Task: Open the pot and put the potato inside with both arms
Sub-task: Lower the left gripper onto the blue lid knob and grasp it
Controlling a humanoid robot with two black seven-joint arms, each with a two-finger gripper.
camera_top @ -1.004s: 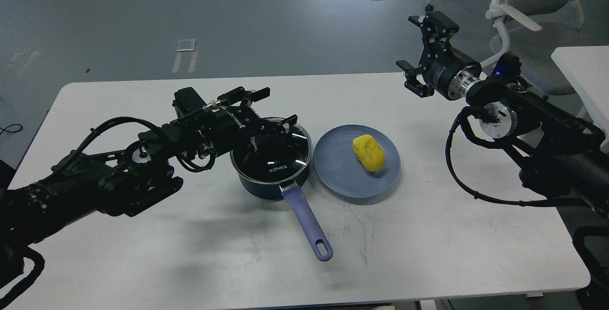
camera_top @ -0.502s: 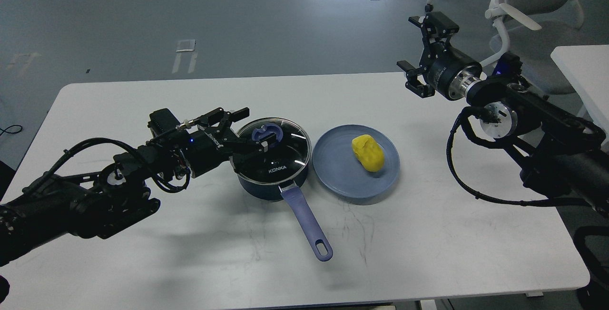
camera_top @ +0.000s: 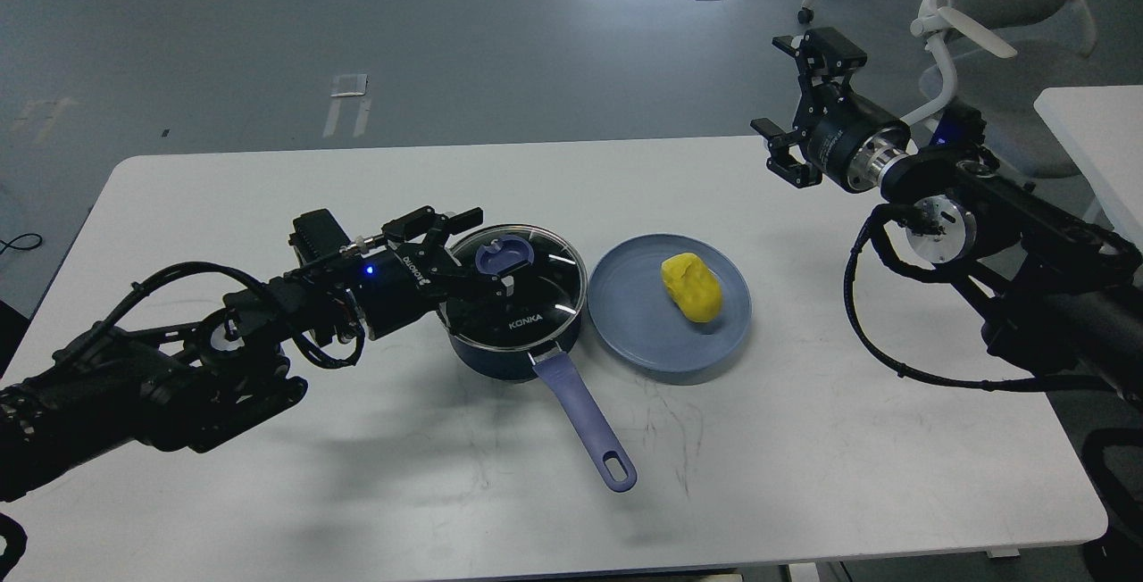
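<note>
White "KONKA" lettering showed on the glass lid of the dark blue pot, which sat mid-table with its handle pointing toward the near edge. More writing on the left wrist was too small to read. Reaching in low from the left, the left gripper had its fingers spread either side of the lid's knob, not clamped. Yellow, the potato lay on the blue plate just beside the pot. Raised beyond the far right table edge, the right gripper had its jaws apart, empty.
</note>
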